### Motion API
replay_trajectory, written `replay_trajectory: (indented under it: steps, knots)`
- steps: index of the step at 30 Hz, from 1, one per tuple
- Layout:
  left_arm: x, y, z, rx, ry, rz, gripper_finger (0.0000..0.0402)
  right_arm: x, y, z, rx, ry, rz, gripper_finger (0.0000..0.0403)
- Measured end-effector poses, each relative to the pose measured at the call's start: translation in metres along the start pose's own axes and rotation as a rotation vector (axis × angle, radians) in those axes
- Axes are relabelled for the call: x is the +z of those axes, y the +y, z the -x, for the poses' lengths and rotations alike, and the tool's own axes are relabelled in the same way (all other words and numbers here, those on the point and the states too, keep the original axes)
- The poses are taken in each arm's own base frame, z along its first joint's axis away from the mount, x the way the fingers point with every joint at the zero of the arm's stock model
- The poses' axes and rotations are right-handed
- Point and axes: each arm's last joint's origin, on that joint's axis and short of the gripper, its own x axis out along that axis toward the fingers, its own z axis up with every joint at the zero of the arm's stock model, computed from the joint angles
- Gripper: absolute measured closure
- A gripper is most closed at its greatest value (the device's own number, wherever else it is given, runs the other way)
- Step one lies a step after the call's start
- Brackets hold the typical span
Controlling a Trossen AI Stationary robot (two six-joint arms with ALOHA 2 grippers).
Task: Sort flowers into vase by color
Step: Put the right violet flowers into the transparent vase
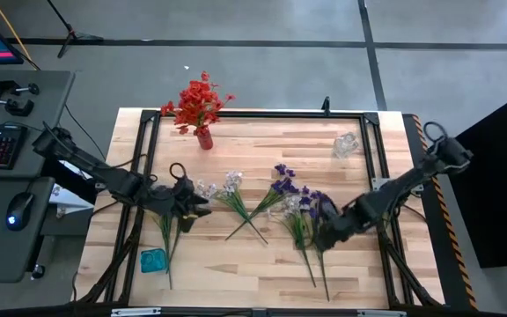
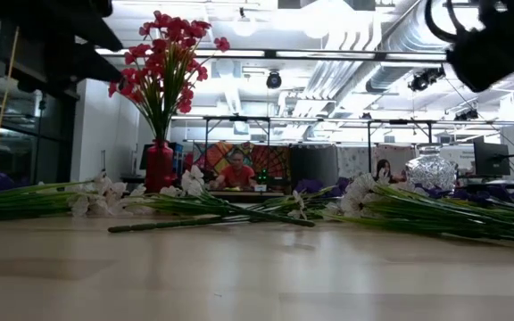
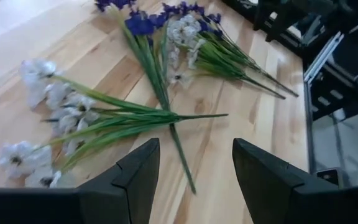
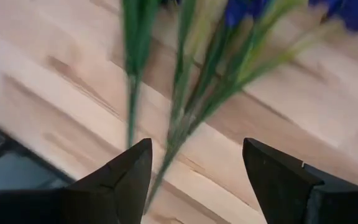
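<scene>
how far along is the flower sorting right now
Done: the red sprigs stand in the small red vase. In hand: nothing yet; the left claw is open over the white-blossomed sprigs, and the right claw is open over the purple-blossomed sprigs. Left: all white and purple sprigs lie on the wooden table; the clear glass vase holds none.

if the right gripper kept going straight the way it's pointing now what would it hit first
Most likely the green stems of the purple flower bunch. The right gripper is open, and those stems run up between its fingers. Depth is unclear, so it may reach the wooden table under them at about the same time.
</scene>
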Motion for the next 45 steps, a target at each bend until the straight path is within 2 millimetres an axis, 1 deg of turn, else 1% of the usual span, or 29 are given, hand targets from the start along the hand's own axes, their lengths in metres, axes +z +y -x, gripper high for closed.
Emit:
replay_trajectory:
  steps: [4, 6, 9, 11, 14, 17, 21, 27, 35, 37, 39, 41, 44, 45]
  knots:
    - [-0.001, -0.001, -0.014, 0.024, 0.005, -0.065, 0.0211, -0.014, 0.016, -0.015, -0.047, 0.017, 0.025, 0.0162]
    - [0.000, 0.000, -0.019, 0.038, 0.000, -0.067, 0.0211, -0.019, 0.024, -0.022, -0.068, 0.016, 0.033, 0.0162]
    - [0.007, 0.004, -0.020, 0.046, -0.030, -0.042, 0.0211, -0.022, 0.035, -0.032, -0.085, 0.015, 0.036, 0.0162]
    - [0.013, 0.006, -0.018, 0.036, -0.065, -0.028, 0.0211, -0.024, 0.039, -0.039, -0.101, 0.014, 0.015, 0.0162]
    - [0.023, 0.008, -0.014, 0.019, -0.120, -0.029, 0.0211, -0.025, 0.040, -0.051, -0.133, 0.009, -0.032, 0.0162]
    - [0.029, 0.011, -0.010, 0.017, -0.158, -0.055, 0.0211, -0.025, 0.039, -0.057, -0.156, -0.002, -0.071, 0.0162]
    - [0.037, 0.014, -0.008, 0.033, -0.206, -0.105, 0.0211, -0.024, 0.039, -0.059, -0.157, -0.029, -0.090, 0.0162]
    - [0.050, 0.016, -0.008, 0.033, -0.298, -0.130, 0.0211, -0.023, 0.036, -0.063, -0.186, -0.043, -0.092, 0.0162]
    - [0.057, 0.023, -0.009, 0.081, -0.343, -0.114, 0.0211, -0.020, 0.036, -0.084, -0.238, -0.023, -0.106, 0.0166]
    - [0.059, 0.026, -0.010, 0.111, -0.362, -0.080, 0.0211, -0.017, 0.036, -0.086, -0.243, -0.020, -0.123, 0.0181]
    - [0.061, 0.029, -0.010, 0.132, -0.375, -0.056, 0.0211, -0.014, 0.036, -0.086, -0.246, -0.021, -0.140, 0.0212]
    - [0.062, 0.030, -0.010, 0.143, -0.380, -0.049, 0.0211, -0.013, 0.036, -0.086, -0.244, -0.018, -0.150, 0.0260]
    - [0.063, 0.032, -0.010, 0.152, -0.383, -0.044, 0.0211, -0.012, 0.035, -0.082, -0.249, -0.016, -0.134, 0.0358]
    - [0.064, 0.033, -0.010, 0.154, -0.384, -0.043, 0.0211, -0.012, 0.035, -0.079, -0.245, -0.015, -0.115, 0.0380]
